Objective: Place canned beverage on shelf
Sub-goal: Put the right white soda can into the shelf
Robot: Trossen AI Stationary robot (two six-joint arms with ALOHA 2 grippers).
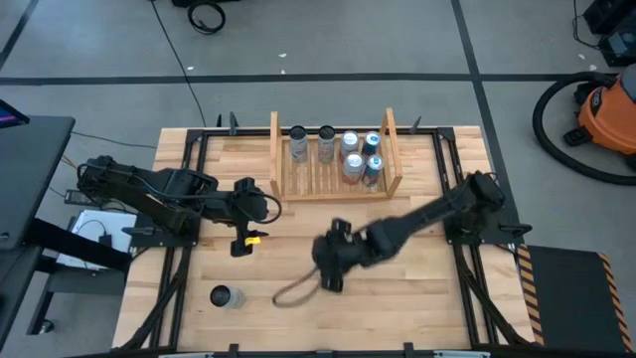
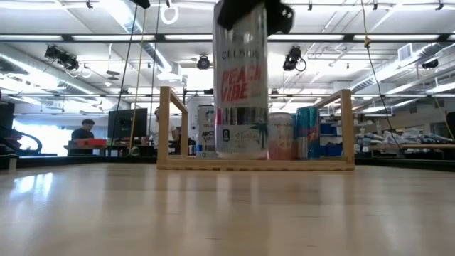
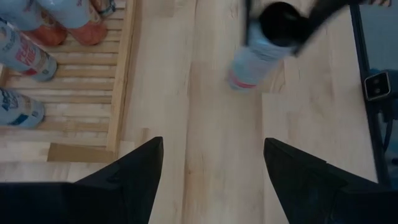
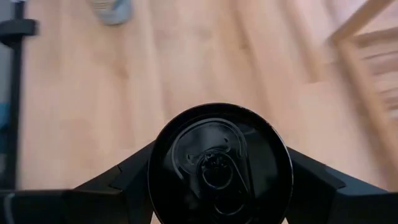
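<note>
White can (image 2: 242, 92) reading "PEACH VIBE", clamped by right end effector (image 2: 245, 14).

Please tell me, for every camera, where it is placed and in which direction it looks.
High: overhead, straight down on the table; both arms.
Low: table height, level toward the shelf; right hand above.
Left wrist: past the left hand at the table.
Right wrist: down onto the held can.
Low and wrist views share that can.
</note>
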